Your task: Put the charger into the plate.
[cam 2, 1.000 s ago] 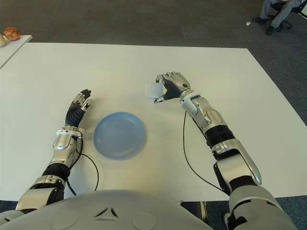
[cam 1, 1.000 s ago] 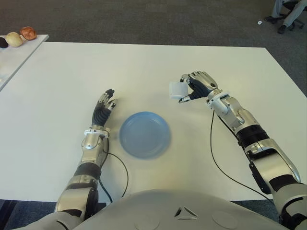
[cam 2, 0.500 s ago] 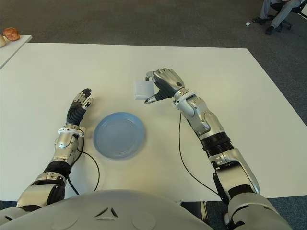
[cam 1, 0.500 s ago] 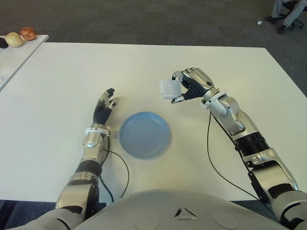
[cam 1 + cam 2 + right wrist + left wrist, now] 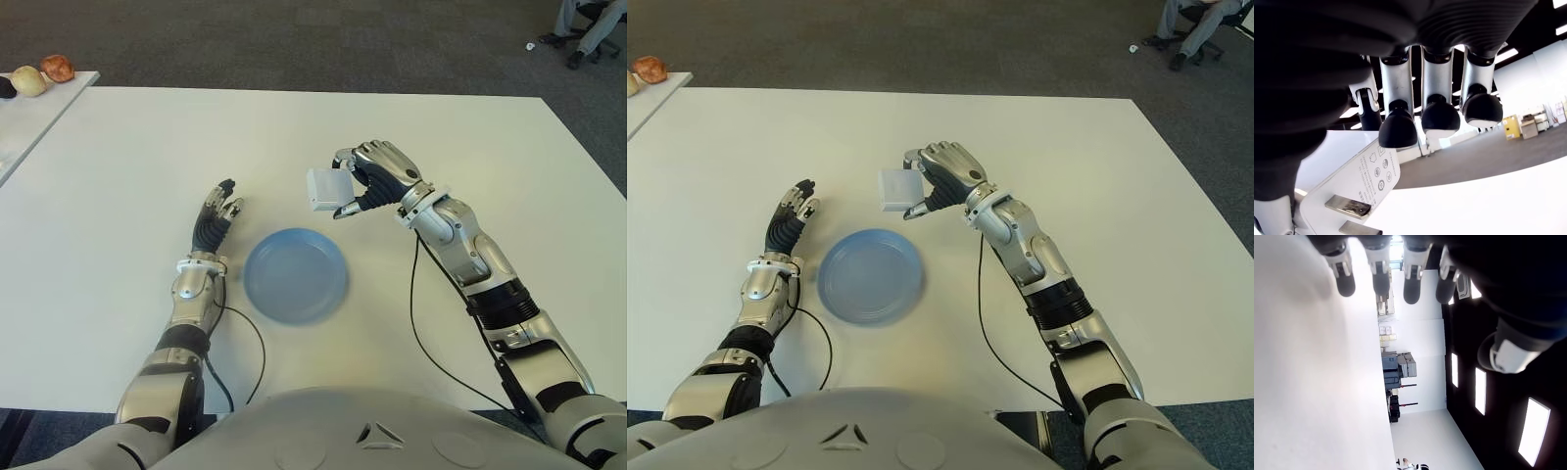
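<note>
Right hand point(image 5: 377, 176): raised above the white bench point(image 5: 118, 166), fingers curled round a white charger point(image 5: 323, 188), thumb beneath and fingers over the top, holding it clear of the surface. Charger: a small white block, its metal plug prongs point(image 5: 1347, 207) showing in the right wrist view; one face carries a printed panel of small symbols and fine text point(image 5: 1374, 178), too small to read. It sits in the air beyond the blue plate point(image 5: 295, 274), near the plate's far right rim, not yet over the middle. Plate: round, shallow, lying flat on the bench between the two arms. Left hand point(image 5: 216, 219): just left of the plate, fingers straight and relaxed, holding nothing. Change against the picture a second earlier: the right hand and charger have travelled leftward, closer to the plate; the plate and left hand are where they were.
</note>
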